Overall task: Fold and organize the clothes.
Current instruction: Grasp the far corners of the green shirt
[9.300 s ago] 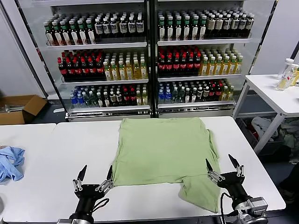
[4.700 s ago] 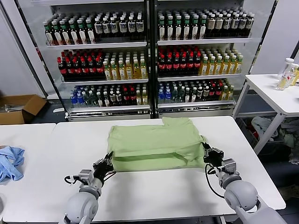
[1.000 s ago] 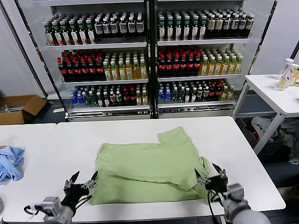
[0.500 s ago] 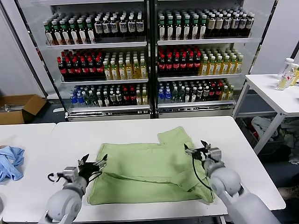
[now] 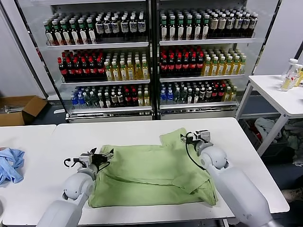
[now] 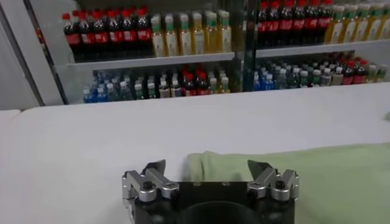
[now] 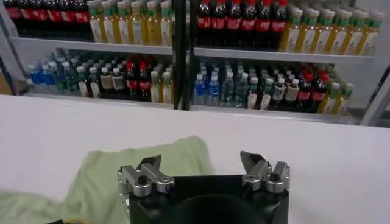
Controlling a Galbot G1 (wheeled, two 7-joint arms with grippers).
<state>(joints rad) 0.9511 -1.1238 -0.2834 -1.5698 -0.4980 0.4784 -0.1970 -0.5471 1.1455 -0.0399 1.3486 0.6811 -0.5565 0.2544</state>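
Two grippers hovering wide open, left gripper over shirt left edge, right gripper by its sleeve, holding nothing.

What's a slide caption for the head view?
Both open claws, left and right, hover at the far corners of the part-folded green shirt on the white table.

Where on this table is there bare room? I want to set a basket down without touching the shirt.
Free: the far strip of the table behind the shirt, and the left stretch between the shirt and the blue cloth. Crowded: the middle, where the open left gripper and open right gripper sit at the shirt's far corners.
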